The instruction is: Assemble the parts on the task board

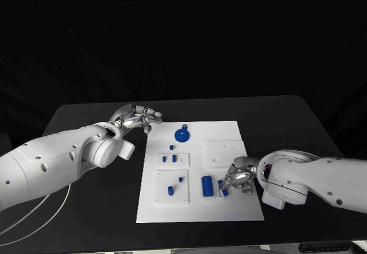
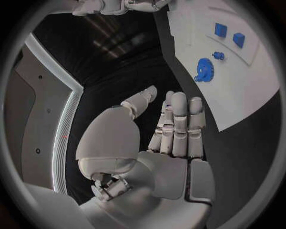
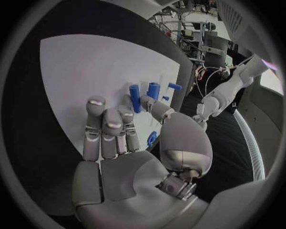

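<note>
Nearest, the silver right hand (image 1: 239, 179) is seen at the right edge of the white rectangular task board (image 1: 235, 206), its fingers (image 3: 108, 129) curled over a small blue part (image 3: 152, 138); whether that part is gripped cannot be told. Just beside it, a blue cylindrical part (image 1: 207, 185) is found lying on the board. Farther back, a blue gear-shaped part (image 1: 182, 135) is set near the board's far edge. Off the far left corner, over the black counter (image 1: 98, 208), the silver left hand (image 1: 139, 118) is held, fingers (image 2: 178, 119) loosely together, nothing in them.

Blue parts (image 1: 207, 185), white task board (image 1: 226, 206), black table (image 1: 90, 219)
</note>
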